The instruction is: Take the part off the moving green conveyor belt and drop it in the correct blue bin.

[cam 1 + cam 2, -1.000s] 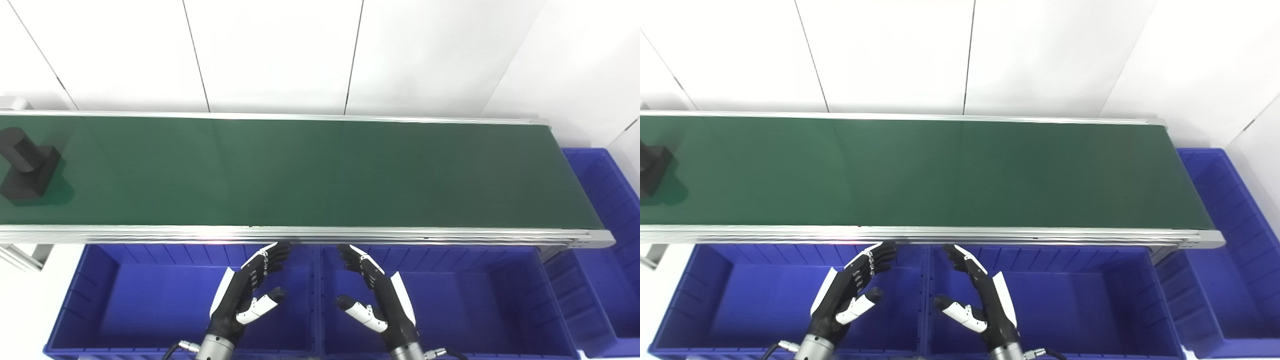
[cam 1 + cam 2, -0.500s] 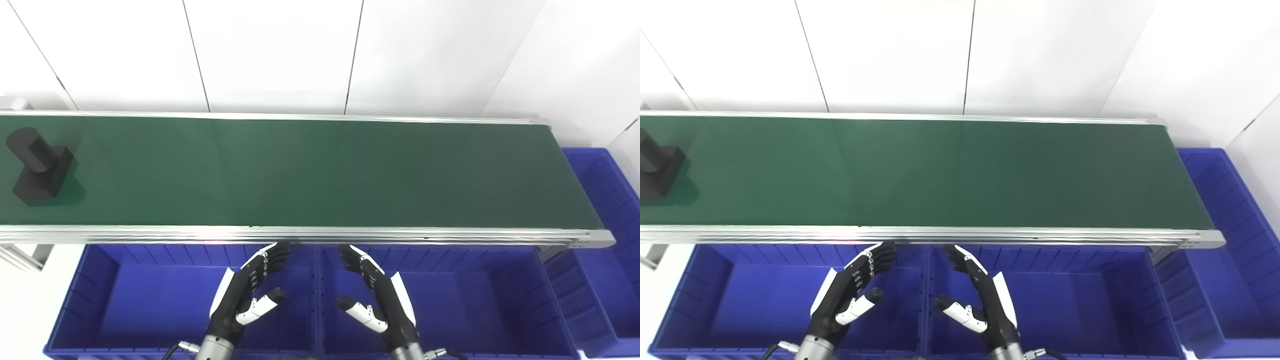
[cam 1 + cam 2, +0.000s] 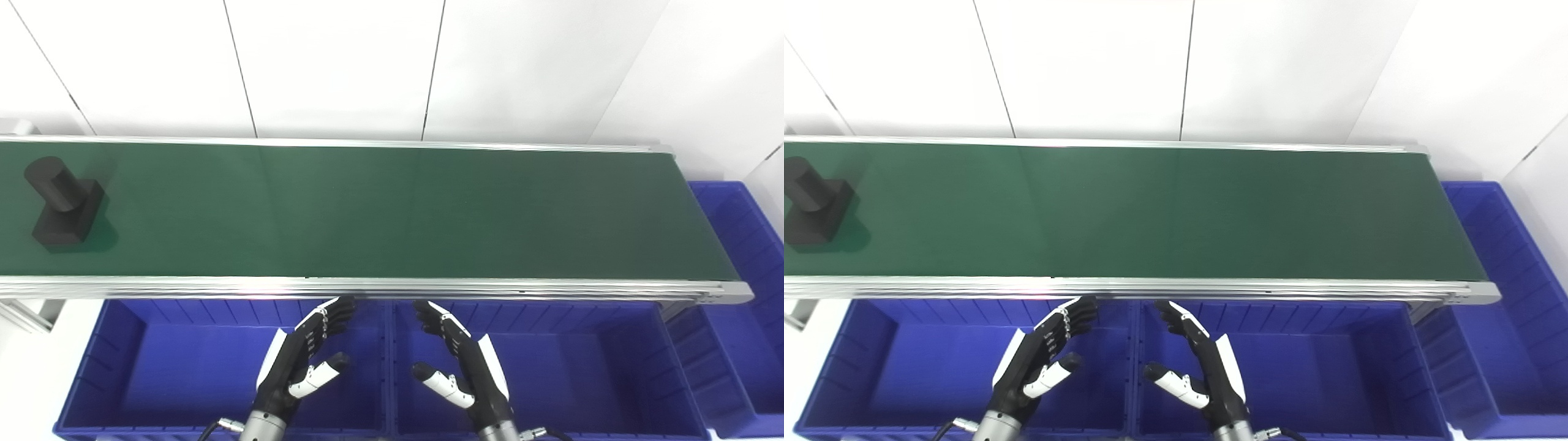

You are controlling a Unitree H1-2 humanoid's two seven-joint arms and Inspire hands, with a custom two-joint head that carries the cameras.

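Over at the far left end of the green conveyor belt [image 3: 392, 211] sits the part [image 3: 61, 202], a black piece made of a squarish block with a round stub rising from it and leaning toward the back left. It rests on the belt with a dark shadow pooled on its near right side, and in the right eye view the picture's left edge cuts off part of its block. It is too dark to make out any finer detail on its faces. The belt runs across most of the view between two silver rails, and its left end is out of frame. Well apart from the part, both hands hang below the near rail, over the blue bins. The left hand [image 3: 303, 358] has its fingers spread and lightly curled, thumb out to the side, holding nothing; it hovers above the left bin [image 3: 128, 343]. The right hand [image 3: 462, 361] mirrors it, palm turned inward, fingers apart and empty, above the middle bin [image 3: 588, 361]. Both forearms are cut off by the bottom edge, so only the wrists show. A third bin [image 3: 744, 245] stands past the belt's right end, partly hidden behind the conveyor frame and cropped by the picture's right edge. White wall panels [image 3: 337, 61] fill the background.
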